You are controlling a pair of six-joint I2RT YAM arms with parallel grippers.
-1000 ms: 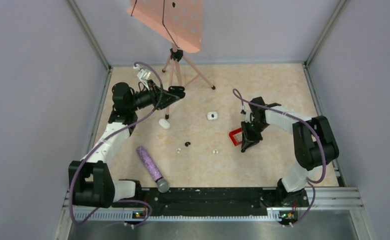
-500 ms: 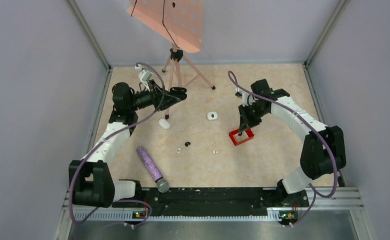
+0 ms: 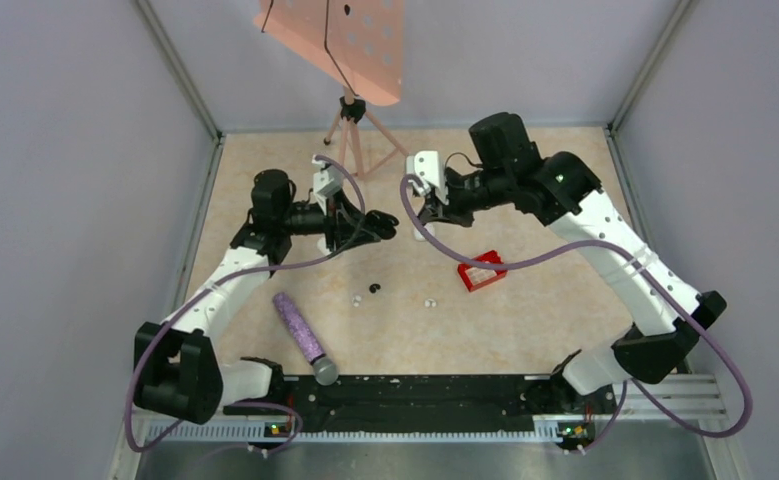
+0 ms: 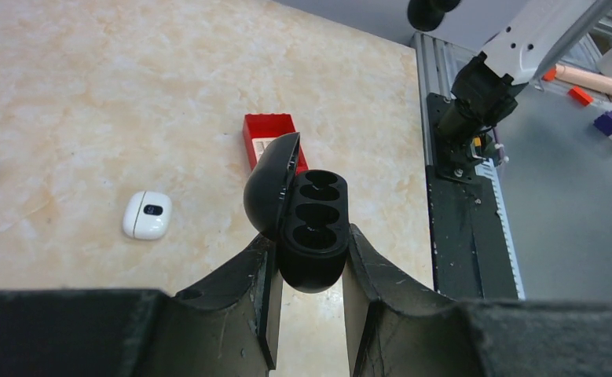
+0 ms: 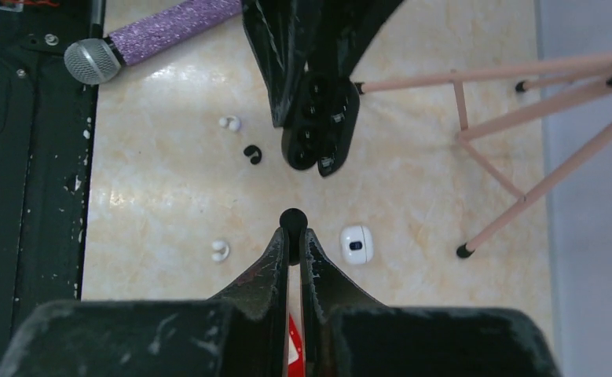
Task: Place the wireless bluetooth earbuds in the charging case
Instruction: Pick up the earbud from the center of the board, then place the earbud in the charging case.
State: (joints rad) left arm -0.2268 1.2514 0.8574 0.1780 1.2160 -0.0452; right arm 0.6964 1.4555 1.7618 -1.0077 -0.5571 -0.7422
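My left gripper (image 4: 309, 253) is shut on an open black charging case (image 4: 312, 224) with its lid up and its wells empty, held above the table; it also shows in the top view (image 3: 377, 224). My right gripper (image 5: 295, 229) is shut on a small black earbud (image 5: 293, 219), just to the right of that case (image 5: 318, 126). A shut white charging case (image 5: 357, 243) (image 4: 147, 214) lies on the table under the right gripper. Two white earbuds (image 5: 229, 122) (image 5: 220, 250) and a black earbud (image 5: 252, 154) lie loose on the table.
A red square basket (image 3: 482, 272) sits right of centre. A purple-handled microphone (image 3: 300, 328) lies at the front left. A pink tripod (image 3: 350, 130) with a tilted board stands at the back. Grey walls close in three sides.
The right arm has lifted off the red basket and swung back and left to the centre. The left gripper has moved right and forward to meet it.
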